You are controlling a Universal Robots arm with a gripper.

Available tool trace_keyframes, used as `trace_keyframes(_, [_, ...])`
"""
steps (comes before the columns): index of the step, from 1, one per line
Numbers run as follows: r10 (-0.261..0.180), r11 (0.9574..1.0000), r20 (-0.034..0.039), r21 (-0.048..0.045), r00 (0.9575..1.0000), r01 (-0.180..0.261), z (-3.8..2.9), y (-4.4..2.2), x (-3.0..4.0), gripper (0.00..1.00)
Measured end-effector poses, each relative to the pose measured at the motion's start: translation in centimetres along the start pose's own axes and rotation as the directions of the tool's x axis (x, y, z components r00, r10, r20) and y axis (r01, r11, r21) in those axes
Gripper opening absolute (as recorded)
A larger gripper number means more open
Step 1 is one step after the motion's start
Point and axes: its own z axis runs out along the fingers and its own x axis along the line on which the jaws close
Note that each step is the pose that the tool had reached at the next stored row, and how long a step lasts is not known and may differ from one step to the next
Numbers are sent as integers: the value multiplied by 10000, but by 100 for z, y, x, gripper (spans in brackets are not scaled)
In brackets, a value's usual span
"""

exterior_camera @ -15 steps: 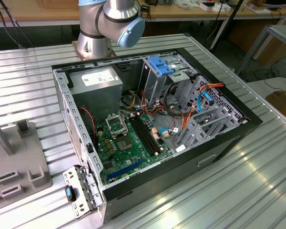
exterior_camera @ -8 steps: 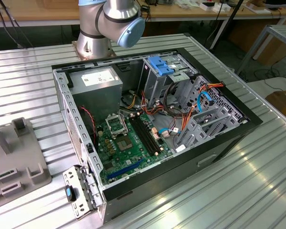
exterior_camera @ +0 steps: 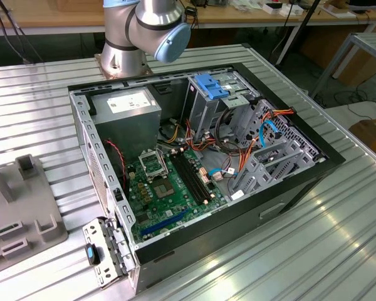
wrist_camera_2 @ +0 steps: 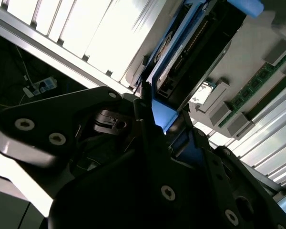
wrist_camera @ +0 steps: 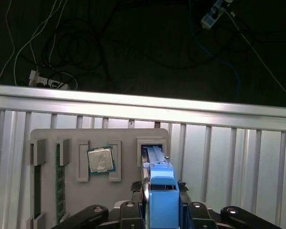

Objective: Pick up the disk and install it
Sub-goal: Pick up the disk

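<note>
1. Tool [wrist_camera: 162,187] first: its two black fingers [wrist_camera: 144,188] sit hard against either side of the flat grey metal disk in its bright blue plastic carrier frame [wrist_camera: 159,164]. The opening is narrow, with no gap to see, so I call that clamped on the frame.
2. And where is the disk? It stands on edge in the end slot of the pale grey moulded fixture tray [wrist_camera: 128,157]. That is the slot farthest from the tray's two green memory sticks [wrist_camera: 59,176], and the square silver processor chip [wrist_camera: 101,160] lies in the pocket between.
3. In the second wrist view the blue frame is pinched between the fingers, with the tray just beyond.
4. The step in hand, as I read it, is the pick-up, right at the grasp. The far end of the disk looks seated in the tray's slot, so it is not yet lifted clear.
5. What the next move calls for, in my judgement:
   - a straight pull along the slot with no tilt, because the slot walls hug the frame closely;
   - a firm squeeze, since smooth plastic could slip.
6. Installing has not begun. The open black desktop computer case [exterior_camera: 282,200] lies on the ribbed metal surface [exterior_camera: 338,251], on the exterior view's right of the tray. Its upright metal drive cage with the blue top [exterior_camera: 210,88] stands deep inside the case, well apart from the tray.
</note>
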Motion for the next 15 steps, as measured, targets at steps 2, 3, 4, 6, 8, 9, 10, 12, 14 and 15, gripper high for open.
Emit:
trace_keyframes(2, [0,10000,0,0,10000,0,0,1,0,37])
trace_keyframes(3, [0,10000,1,4,10000,0,1,1,0,37])
trace_keyframes(4, [0,10000,0,1,10000,0,1,2,0,44])
trace_keyframes(6, [-209,9990,-11,404,9998,209,4,60,-4,51])
trace_keyframes(8, [-163,9990,-11,404,9999,163,4,61,-4,51])
trace_keyframes(9, [-88,9991,-11,406,10000,88,4,61,-5,51])
trace_keyframes(10, [53,9991,-10,410,10000,-53,5,61,-4,51])
trace_keyframes(12, [191,9990,-8,414,9998,-191,5,61,-4,51])
trace_keyframes(14, [195,9990,-8,414,9998,-194,6,61,-5,51])
trace_keyframes(15, [196,9990,-8,414,9998,-195,5,61,-5,51])
